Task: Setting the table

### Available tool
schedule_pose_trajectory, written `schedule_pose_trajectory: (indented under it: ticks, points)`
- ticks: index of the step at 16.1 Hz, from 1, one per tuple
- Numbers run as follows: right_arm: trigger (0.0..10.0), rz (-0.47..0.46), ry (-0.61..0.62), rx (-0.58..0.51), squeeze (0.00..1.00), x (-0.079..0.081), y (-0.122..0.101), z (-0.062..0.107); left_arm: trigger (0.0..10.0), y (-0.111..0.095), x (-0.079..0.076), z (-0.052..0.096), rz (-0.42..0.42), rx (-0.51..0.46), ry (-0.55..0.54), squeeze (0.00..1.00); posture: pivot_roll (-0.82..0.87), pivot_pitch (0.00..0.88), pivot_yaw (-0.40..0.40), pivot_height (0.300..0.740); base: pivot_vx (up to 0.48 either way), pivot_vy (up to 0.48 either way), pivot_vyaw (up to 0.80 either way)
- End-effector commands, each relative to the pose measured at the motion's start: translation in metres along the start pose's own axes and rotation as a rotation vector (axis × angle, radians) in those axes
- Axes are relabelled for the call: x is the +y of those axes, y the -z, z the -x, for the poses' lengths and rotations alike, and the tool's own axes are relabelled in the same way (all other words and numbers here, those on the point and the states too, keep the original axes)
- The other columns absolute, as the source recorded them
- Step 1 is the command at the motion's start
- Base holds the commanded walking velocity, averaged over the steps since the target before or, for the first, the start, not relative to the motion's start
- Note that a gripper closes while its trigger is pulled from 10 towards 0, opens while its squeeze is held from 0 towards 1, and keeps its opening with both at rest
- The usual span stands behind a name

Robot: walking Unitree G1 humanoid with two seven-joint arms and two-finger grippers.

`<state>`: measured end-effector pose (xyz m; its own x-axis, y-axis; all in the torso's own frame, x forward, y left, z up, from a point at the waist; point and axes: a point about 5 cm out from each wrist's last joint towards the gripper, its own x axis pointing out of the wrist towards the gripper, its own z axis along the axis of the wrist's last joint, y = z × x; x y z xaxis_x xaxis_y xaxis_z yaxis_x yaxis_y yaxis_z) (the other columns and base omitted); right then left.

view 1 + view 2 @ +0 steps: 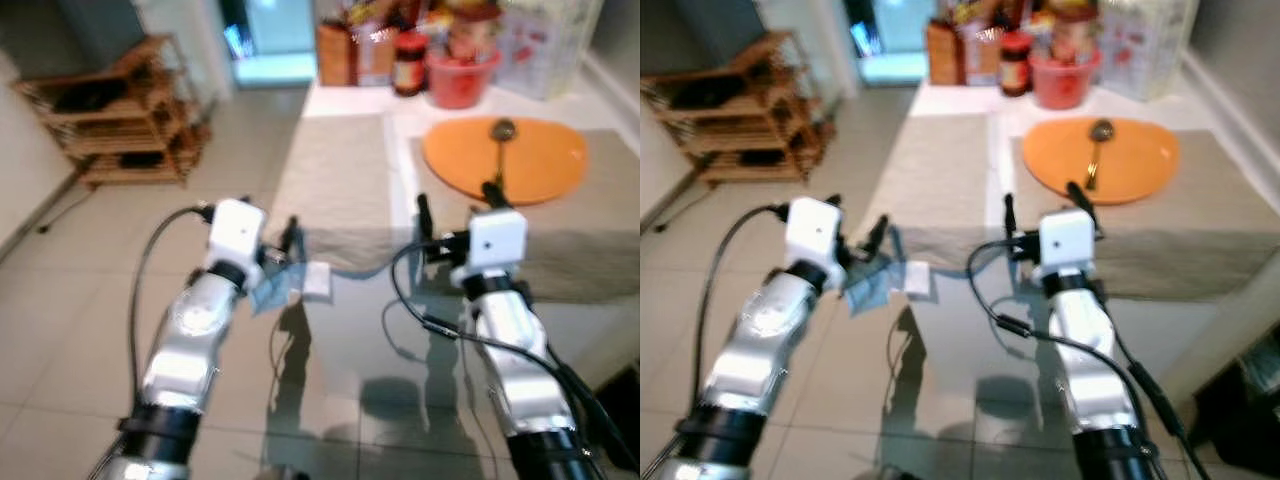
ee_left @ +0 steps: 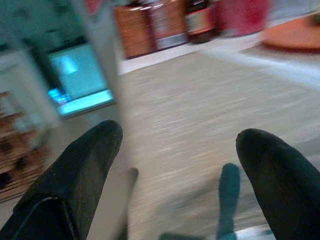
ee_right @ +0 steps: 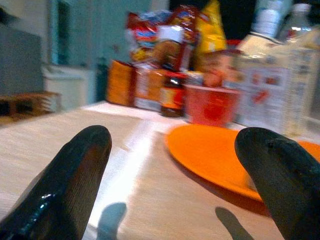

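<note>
Orange is what I steer by: the orange plate [image 1: 510,160] lies on the right-hand grey placemat [image 1: 590,215], far side of the table, with a spoon [image 1: 499,140] resting across it. A second placemat [image 1: 335,175] lies just beside it to the left, bare. Behind both, against the wall, stand a red bowl [image 1: 462,78], a dark jar [image 1: 409,62] and cartons and packets [image 3: 165,50].

My right gripper [image 1: 455,215] hovers over the near edge of the right placemat, fingers spread wide, holding nothing. My left gripper [image 1: 283,240] hangs at the table's near left corner over the left placemat's edge, also spread wide and empty; something pale and crumpled sits close under it, too blurred for me to name.

As I judge it, the bare mat wants a setting. I'd settle the head camera first, since everything is smeared, then advance the right arm low and level towards the spoon's handle, keeping clear of the plate's rim.
</note>
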<state>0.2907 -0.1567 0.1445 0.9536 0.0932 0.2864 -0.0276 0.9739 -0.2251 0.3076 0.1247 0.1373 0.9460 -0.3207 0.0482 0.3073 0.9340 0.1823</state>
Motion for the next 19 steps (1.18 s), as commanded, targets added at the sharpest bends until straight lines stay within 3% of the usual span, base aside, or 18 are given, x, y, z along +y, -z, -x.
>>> schedule_pose_trajectory:
  ticks: [1, 10, 15, 19]
  points:
    - [10.0, 0.004, -0.013, 0.010, 0.00, 0.0040, 0.0012, 0.0014, 10.0, -0.0023, 0.0046, 0.0014, -0.031, -0.009, -0.017, 0.00, -0.14, 0.000, 0.098, 0.736, 0.000, 0.000, -0.78]
    - [10.0, 0.050, -0.043, 0.048, 0.00, 0.0059, 0.0089, 0.0019, 10.0, -0.0034, 0.0051, 0.0010, -0.056, -0.019, -0.026, 0.00, -0.14, 0.000, 0.090, 0.736, 0.000, 0.000, -0.53]
    - [10.0, 0.046, -0.053, 0.050, 0.00, 0.0079, 0.0100, 0.0035, 10.0, -0.0050, 0.0102, 0.0008, -0.058, -0.027, -0.063, 0.00, -0.14, 0.000, 0.089, 0.736, 0.350, 0.244, 0.00]
    - [10.0, 0.044, -0.055, 0.032, 0.00, 0.0082, 0.0072, 0.0031, 10.0, -0.0085, 0.0023, -0.0001, -0.077, -0.050, -0.020, 0.00, -0.14, 0.000, 0.089, 0.736, 0.386, 0.227, 0.00]
